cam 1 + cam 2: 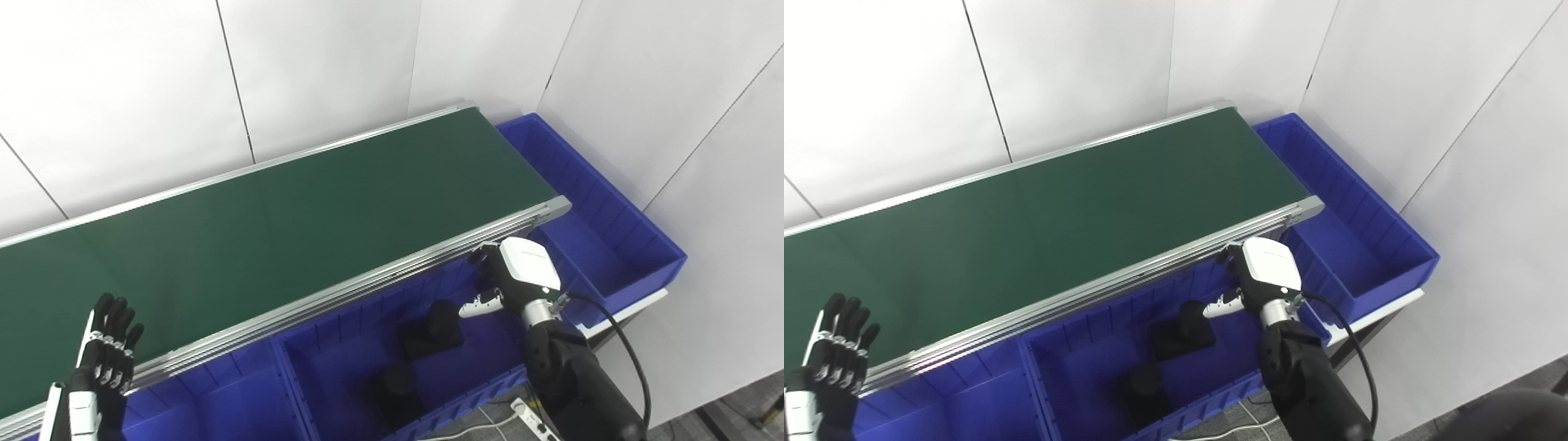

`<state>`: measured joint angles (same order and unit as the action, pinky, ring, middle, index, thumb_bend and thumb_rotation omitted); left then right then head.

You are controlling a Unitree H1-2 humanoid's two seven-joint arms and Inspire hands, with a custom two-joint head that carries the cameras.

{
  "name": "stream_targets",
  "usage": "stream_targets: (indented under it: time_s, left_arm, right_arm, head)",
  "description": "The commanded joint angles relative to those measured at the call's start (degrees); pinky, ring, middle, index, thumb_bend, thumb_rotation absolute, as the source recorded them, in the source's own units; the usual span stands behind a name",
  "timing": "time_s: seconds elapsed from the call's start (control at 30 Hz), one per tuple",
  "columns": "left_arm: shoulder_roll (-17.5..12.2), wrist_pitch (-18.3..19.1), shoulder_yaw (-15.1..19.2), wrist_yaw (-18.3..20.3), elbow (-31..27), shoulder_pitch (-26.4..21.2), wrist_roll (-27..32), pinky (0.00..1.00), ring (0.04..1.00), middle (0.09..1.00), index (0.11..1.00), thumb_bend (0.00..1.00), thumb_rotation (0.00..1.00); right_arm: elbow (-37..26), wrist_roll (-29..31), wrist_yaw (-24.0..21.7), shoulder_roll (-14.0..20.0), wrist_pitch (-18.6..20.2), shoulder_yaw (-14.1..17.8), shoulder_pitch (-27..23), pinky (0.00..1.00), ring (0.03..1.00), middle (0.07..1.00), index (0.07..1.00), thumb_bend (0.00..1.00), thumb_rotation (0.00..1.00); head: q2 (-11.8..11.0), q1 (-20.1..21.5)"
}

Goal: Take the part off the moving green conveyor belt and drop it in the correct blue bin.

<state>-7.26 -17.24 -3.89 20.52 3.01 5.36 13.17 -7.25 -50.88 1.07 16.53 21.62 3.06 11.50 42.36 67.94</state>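
Observation:
The green conveyor belt [294,208] carries no part in these views. Two black parts lie in the middle blue bin [309,358]: one with a flat base and a round knob [432,331], and a darker round one [398,386] nearer the front wall. My right hand [511,275] hovers over the right end of this bin, just below the belt's metal rail. Its fingers are apart, its thumb points left toward the knobbed part, and it holds nothing. My left hand [104,355] stands at the lower left by the belt's near edge, fingers straight up and spread, empty.
Along the front, a left blue bin [202,404] adjoins the middle one. A long blue bin [612,245] runs past the belt's right end. An aluminium rail [343,288] edges the belt. White wall panels stand behind. A cable trails from my right wrist.

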Motion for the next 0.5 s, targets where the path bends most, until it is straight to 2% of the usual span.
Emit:
stream_targets:
  time_s: [0.0,0.1,0.27,0.37,0.4,0.43,0.47]
  left_arm:
    - [-0.26,-0.14,0.15,-0.21,-2.3,-0.81,0.44,0.97,1.0,1.0,1.0,0.42,1.0]
    - [-0.38,-0.06,0.21,-0.3,-2.46,-0.94,0.18,0.96,1.0,1.0,1.0,0.41,1.0]
    - [-0.85,0.77,0.42,-0.58,-3.12,-0.89,-0.29,0.95,1.0,1.0,1.0,0.41,1.0]
    - [-0.83,0.46,0.55,-0.5,-3.13,-1.02,-0.11,0.94,1.0,1.0,1.0,0.33,1.0]
    - [-0.91,0.23,0.65,-0.32,-3.02,-1.05,0.21,0.93,1.0,1.0,1.0,0.32,1.0]
    - [-0.95,0.21,0.73,-0.22,-2.92,-1.08,0.47,0.93,1.0,1.0,1.0,0.31,1.0]
    - [-0.97,0.33,0.79,-0.36,-2.89,-1.06,0.3,0.93,1.0,1.0,1.0,0.31,1.0]
  right_arm:
    - [-1.85,0.08,1.53,0.97,0.36,0.34,-0.43,0.39,0.502,0.58,0.656,0.9,0.25]
    - [-2.93,-0.03,1.58,0.79,0.33,0.29,-0.15,0.38,0.497,0.582,0.657,0.9,0.25]
    - [-7.53,1.46,2.18,-1.11,-0.85,0.16,1.31,0.43,0.543,0.613,0.649,0.89,0.25]
    - [-12.77,3.63,2.33,-3.7,-1.78,-0.4,2.46,0.45,0.549,0.608,0.645,0.89,0.26]
    - [-14.67,4.01,1.97,-4.71,-1.48,-0.8,2.75,0.46,0.555,0.609,0.648,0.88,0.27]
    - [-16.55,4.13,1.54,-5.7,-1.07,-1.29,2.94,0.47,0.561,0.612,0.651,0.87,0.28]
    - [-19.4,4.94,1.18,-7.09,-1.4,-2.16,3.12,0.48,0.565,0.614,0.652,0.87,0.27]
  head:
    - [0.0,-0.02]
    - [0.09,-0.17]
    - [0.52,-0.53]
    - [0.87,-1.36]
    - [1.79,-3.58]
    - [1.79,-3.58]
    - [2.89,-6.26]
